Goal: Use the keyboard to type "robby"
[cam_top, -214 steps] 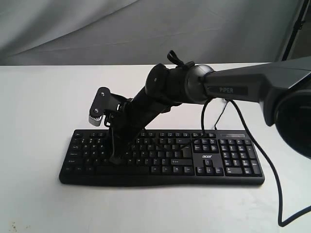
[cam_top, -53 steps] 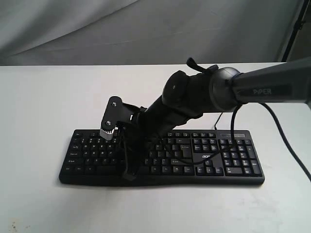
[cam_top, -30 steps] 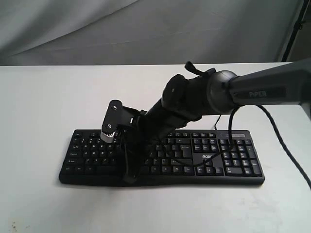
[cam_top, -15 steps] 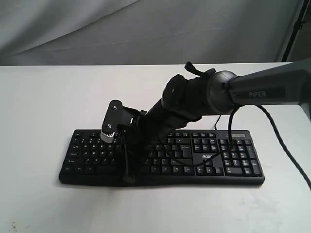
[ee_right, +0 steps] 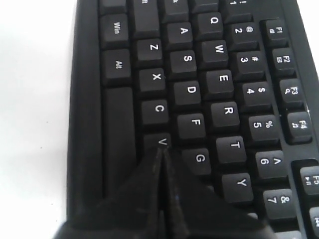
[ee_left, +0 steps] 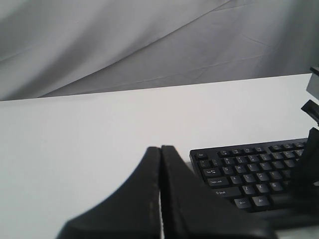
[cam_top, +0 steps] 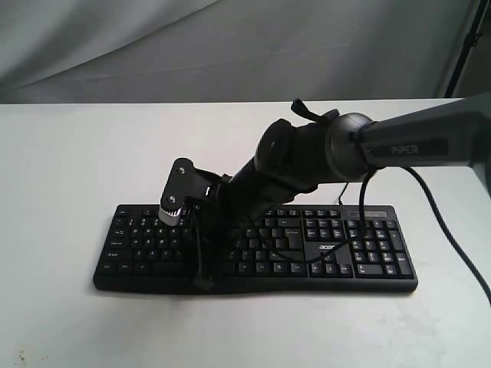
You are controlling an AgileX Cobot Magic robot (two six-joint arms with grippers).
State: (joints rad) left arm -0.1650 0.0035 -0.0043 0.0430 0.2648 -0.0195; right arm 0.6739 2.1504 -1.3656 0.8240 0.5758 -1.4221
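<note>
The black keyboard point(cam_top: 360, 253) lies across the white table, number pad on the right. My right arm reaches over it from the right. Its right gripper point(cam_top: 203, 282) is shut, empty, and points down at the front key row left of centre. In the right wrist view the right gripper point(ee_right: 160, 150) has its tip at the edge of the V key point(ee_right: 158, 141), over the keyboard point(ee_right: 219, 84); the key under the fingers is hidden. The left gripper point(ee_left: 160, 148) is shut on nothing, held nearly level well above the table, short of the keyboard point(ee_left: 249, 172).
A thin black cable point(cam_top: 453, 245) trails off the right arm down over the table at the right. The white table point(cam_top: 77, 153) extends around the keyboard. A grey cloth backdrop point(cam_top: 153, 46) hangs behind.
Since seven seconds ago the right gripper has gone from the middle key rows to the front row, slightly rightward. Over the last second it has barely shifted.
</note>
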